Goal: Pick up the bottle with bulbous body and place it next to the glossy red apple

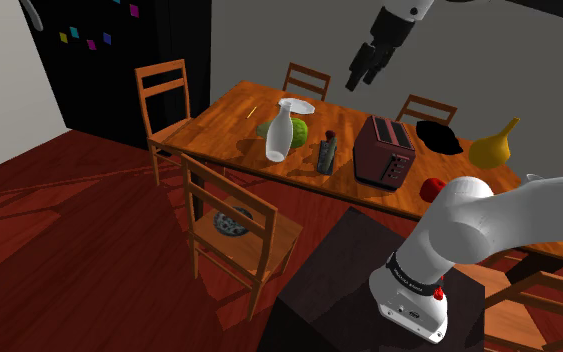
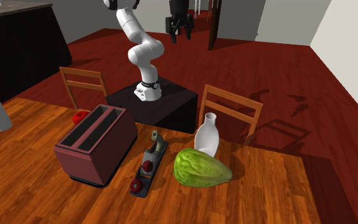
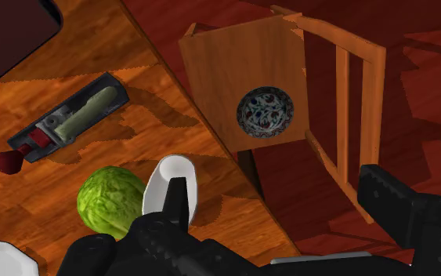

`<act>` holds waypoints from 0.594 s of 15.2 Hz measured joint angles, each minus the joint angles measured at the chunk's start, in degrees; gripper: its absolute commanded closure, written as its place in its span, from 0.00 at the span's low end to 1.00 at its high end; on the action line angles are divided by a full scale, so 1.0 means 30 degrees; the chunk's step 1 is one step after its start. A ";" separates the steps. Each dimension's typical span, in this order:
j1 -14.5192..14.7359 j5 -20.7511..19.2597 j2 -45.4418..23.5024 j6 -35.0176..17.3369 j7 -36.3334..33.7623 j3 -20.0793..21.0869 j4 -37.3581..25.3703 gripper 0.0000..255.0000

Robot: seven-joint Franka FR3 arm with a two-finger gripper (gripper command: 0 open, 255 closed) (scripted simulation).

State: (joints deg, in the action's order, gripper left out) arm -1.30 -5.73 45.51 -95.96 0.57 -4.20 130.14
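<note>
While hanging high over the counter [image 1: 231, 108], tool [image 1: 367, 68]: fingers standing spread apart, pinching nothing.
White bottle [image 1: 279, 135]: standing upright on the counter, just beside the green vegetable [image 1: 299, 130].
Red apple [image 1: 433, 188]: lying past the toaster [image 1: 384, 150], well apart from the bottle.

Half-seen on the tabletop [image 1: 234, 115]!
The arm [image 1: 484, 215] overlaps the red apple [image 1: 433, 187]; the pincer [image 3: 272, 188] covers the white bottle [image 3: 156, 192] low down.
</note>
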 measured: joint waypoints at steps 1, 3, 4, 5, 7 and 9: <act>0.0000 0.0000 0.0000 0.0000 0.0000 0.0000 0.0000 0.00; -0.0037 -0.0076 -0.0635 -0.0650 0.0165 -0.0275 0.0069 0.00; -0.0055 -0.0118 -0.1239 -0.1065 0.0302 -0.0482 -0.0087 0.00; -0.0078 -0.0146 -0.1556 -0.1419 0.0394 -0.0637 -0.0008 0.00; -0.0081 -0.0157 -0.2793 -0.2239 0.0610 -0.0999 -0.0345 0.00; -0.0109 -0.0162 -0.4000 -0.3222 0.0914 -0.1436 -0.0476 0.00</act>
State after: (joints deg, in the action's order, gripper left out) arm -1.63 -6.22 33.51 -105.62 3.31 -8.51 128.71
